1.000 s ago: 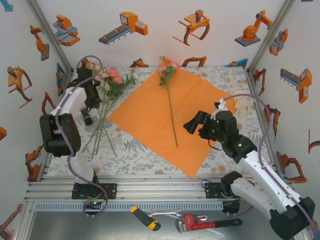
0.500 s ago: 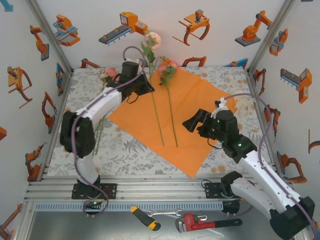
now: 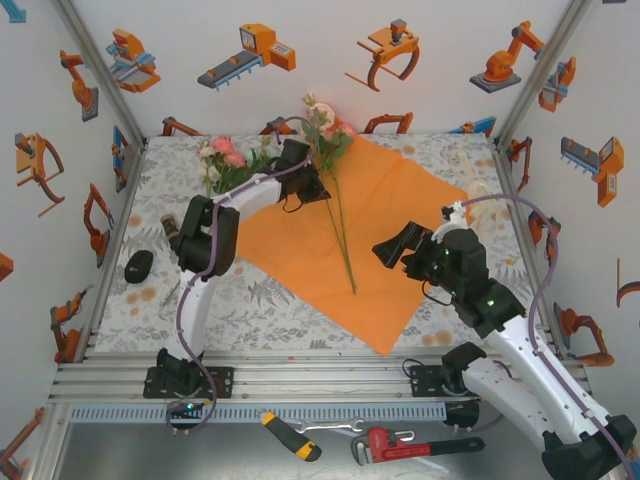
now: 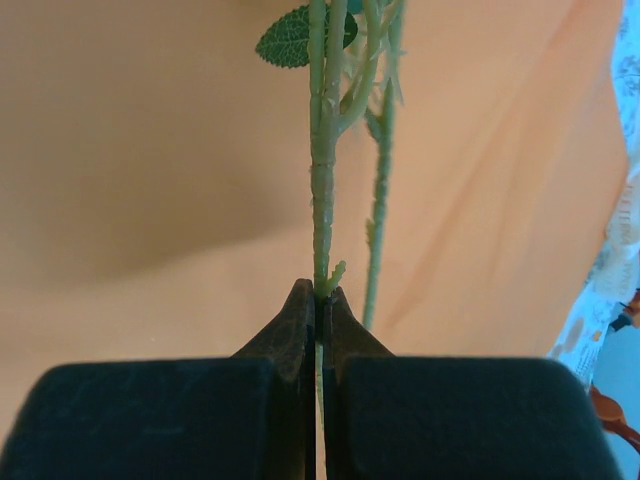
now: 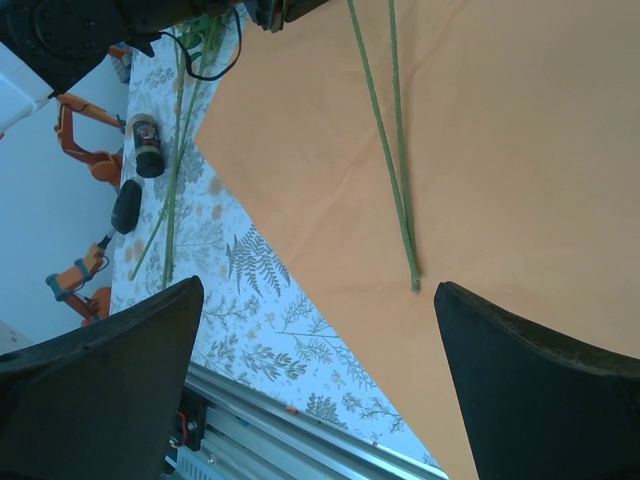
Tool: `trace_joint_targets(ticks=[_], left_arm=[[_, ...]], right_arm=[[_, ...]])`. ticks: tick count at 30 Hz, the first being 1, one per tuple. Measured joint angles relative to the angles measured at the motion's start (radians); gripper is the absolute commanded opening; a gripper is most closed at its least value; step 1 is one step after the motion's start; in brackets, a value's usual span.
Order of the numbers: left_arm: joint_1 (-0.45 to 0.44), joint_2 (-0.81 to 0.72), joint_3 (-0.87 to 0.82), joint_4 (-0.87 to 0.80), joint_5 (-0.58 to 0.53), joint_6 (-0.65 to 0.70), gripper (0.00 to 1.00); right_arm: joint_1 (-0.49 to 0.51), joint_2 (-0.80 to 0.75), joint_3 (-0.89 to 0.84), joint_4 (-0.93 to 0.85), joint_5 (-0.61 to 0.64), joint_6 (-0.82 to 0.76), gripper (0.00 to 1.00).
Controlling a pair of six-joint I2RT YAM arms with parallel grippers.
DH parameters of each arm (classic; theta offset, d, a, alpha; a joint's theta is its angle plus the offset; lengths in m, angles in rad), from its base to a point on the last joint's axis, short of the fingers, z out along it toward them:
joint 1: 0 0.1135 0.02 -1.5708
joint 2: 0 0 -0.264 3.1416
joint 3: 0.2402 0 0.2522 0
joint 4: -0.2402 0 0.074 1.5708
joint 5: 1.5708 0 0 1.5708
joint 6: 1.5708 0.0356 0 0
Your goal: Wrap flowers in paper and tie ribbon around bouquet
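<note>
- On the near rail, off the bench (image 3: pixel 260 300), lie a screwdriver (image 3: pixel 290 436) and a red wrench (image 3: pixel 405 442). As I judge it, they have no part in the wrapping.
- The right hand (image 3: pixel 392 245) hangs over the near right part of the paper (image 3: pixel 400 200). Its fingers are wide apart with nothing between them. In its wrist view the cut ends of two stems lie on the orange sheet just beyond the gap of the right hand (image 5: pixel 315 300). It seems parked there to leave the middle free for the other arm.
- The paper lies flat as a diamond, one corner pointing near and one far. That probably lets the flowers run along the diagonal, heads at the far corner, ready to be rolled into a cone.
- The second stem (image 3: pixel 342 235) lies on the sheet along that diagonal. Its cut end is touching or just beside that of the held stem (image 4: pixel 322 180), towards the near side.
- The left hand (image 3: pixel 322 190) reaches across from the left. Its fingers are shut tight on the held stem, which stands straight out from the tips of the left hand (image 4: pixel 318 295). The grip is well up the stem, close below the leaves, likely to keep the thin stalk from drooping.
- I cannot tell whether the held flower is fully down; its head looks raised at the far corner.
- The remaining rose bunch (image 3: pixel 228 158) lies far left on the bench, off the paper, left of the left hand.
- A pale strip (image 3: pixel 482 190), likely the ribbon, lies at the far right beside the sheet.
</note>
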Motion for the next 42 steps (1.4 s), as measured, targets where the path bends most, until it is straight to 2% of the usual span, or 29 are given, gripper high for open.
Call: trace_joint_targets(ticks=[3,6,11,15,20,24,27,30,32,38,42], left_arm=[[0.005,0.033,0.001,0.018,0.012,-0.005,0.05],[0.011,0.048,0.002,0.034,0.030,-0.018,0.22],[0.018,0.039,-0.008,0.053,0.037,-0.028,0.30],[0.030,-0.033,-0.053,0.029,0.021,0.000,0.32],[0.058,-0.250,-0.093,-0.074,-0.082,0.149,0.32],[0.109,-0.454,-0.098,-0.173,-0.239,0.351,0.31],[0.171,-0.528,-0.096,-0.245,-0.371,0.493,0.29],[0.249,-0.526,-0.110,-0.312,-0.472,0.616,0.28],[0.298,-0.500,-0.137,-0.355,-0.500,0.669,0.28],[0.379,-0.356,-0.169,-0.451,-0.501,0.729,0.29],[0.401,-0.271,-0.154,-0.488,-0.446,0.727,0.30]], right_arm=[[0.000,0.000,0.000,-0.010,0.004,0.000,0.88],[0.000,0.000,0.000,-0.016,0.007,0.000,0.88],[0.000,0.000,0.000,-0.019,0.008,0.000,0.88],[0.000,0.005,0.000,-0.018,0.008,0.000,0.88],[0.000,0.023,0.000,-0.013,0.007,0.000,0.88],[0.000,0.044,0.000,0.009,-0.005,0.000,0.88],[0.000,0.063,0.000,0.034,-0.017,0.000,0.88],[0.000,0.082,0.000,0.052,-0.025,-0.001,0.88],[0.000,0.092,0.000,0.061,-0.032,-0.001,0.88],[0.000,0.098,0.000,0.066,-0.042,-0.001,0.87],[0.000,0.076,0.000,0.060,-0.041,-0.001,0.88]])
